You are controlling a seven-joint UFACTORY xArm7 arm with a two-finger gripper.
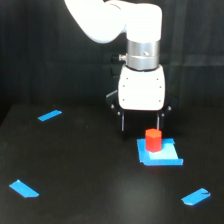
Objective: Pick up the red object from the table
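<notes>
Block [153, 139]: red-orange, stubby, upright on the blue patch [160, 154], over its far-left part; toward the table's right side in the exterior view, about mid-depth.
Patch: flat blue square, near edge ragged, lying on the table [90, 175]; block touching it, nothing else on it.
Gripper [141, 125]: hangs from the white arm [142, 55] just behind the block, fingers [122, 122] pointing down, spread apart, pinching nothing; one dark finger to the block's left, the other just behind its right edge; tips low near the table, contact with it not clear.
In the way: nothing between gripper and block; white gripper body above and behind the block, top of the block open to view.
Far-left strip [49, 115]: blue tape, slanted, well apart from the block.
Near-left strip [24, 188]: blue tape, slanted, by the table's near-left corner.
Near-right strip [196, 197]: blue tape, slanted, near the right edge, in front of the patch and apart from it.
Surface: matte black, flat.
Room: dark backdrop behind the table, little else to make out.
Edges: table's left edge faintly seen running back on the exterior view's left; other edges lost in the dark.
Open room: wide bare black stretch between the left strips and the patch; bare ground in front of the patch up to the near-right strip.
</notes>
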